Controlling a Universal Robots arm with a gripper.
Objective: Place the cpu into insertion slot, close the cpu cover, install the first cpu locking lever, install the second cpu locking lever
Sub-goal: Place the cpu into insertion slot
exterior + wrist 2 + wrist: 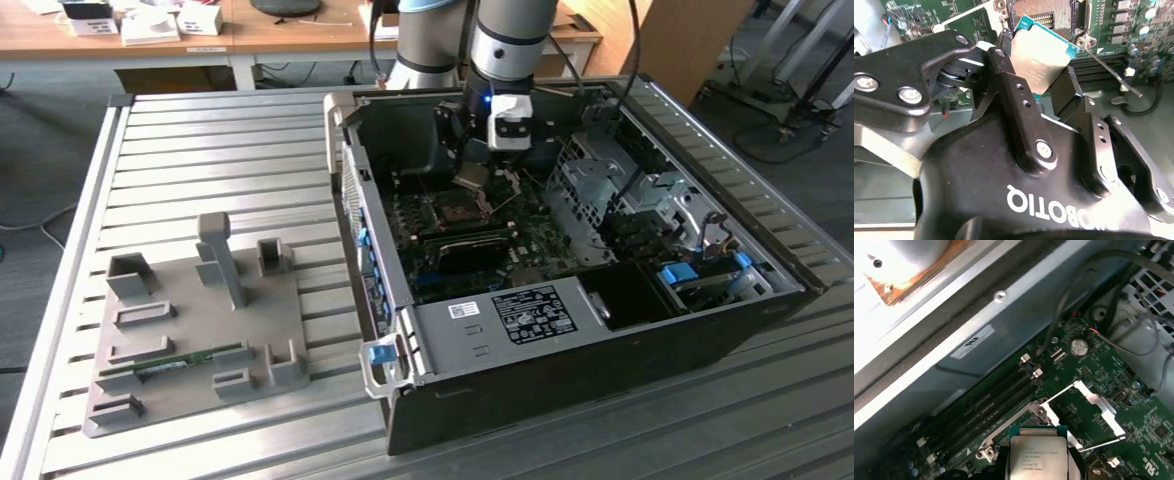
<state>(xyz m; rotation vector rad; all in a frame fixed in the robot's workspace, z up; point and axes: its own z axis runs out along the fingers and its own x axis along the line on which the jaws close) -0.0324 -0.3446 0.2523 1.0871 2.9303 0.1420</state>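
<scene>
arm upright in open case, pincer clamped on cpu

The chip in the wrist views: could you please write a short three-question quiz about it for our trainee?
1. True or false: the chip is already seated in the socket.
2. What holds the chip? A) a person's hand B) the jaws C) a suction cup
3. Fill in: the metal cover frame beside the socket stands ____.
Key: 1 false; 2 B; 3 open.
</scene>
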